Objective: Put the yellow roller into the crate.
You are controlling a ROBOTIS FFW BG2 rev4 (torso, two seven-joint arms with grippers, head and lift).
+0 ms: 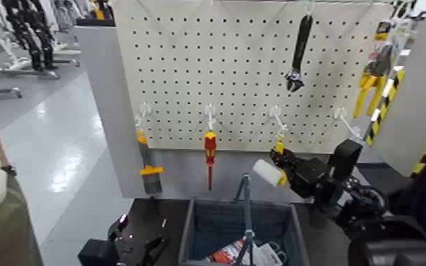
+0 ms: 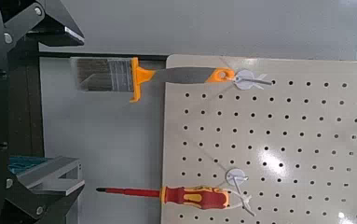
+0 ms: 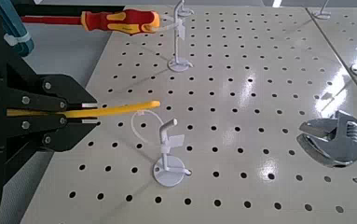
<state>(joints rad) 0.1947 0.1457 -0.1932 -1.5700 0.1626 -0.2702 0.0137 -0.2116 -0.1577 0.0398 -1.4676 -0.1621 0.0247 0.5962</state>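
Lower right of your head view: right gripper [image 1: 291, 172], matte black, blocky housing, rounded black arm joints behind.

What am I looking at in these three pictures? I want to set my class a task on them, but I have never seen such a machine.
It is a two-armed robot, photographed by its own cameras. The wide picture comes from its head, looking at a white pegboard where tools hang on hooks. The other two come from cameras on its wrists.

The right gripper has its fingers shut on the yellow roller, a small paint roller, close to its hook; the right wrist view shows the yellow handle clamped. The left gripper waits low down, by the table.

A brush, a red-and-yellow screwdriver and a wrench also hang there. Below stands the crate, which already holds some items.
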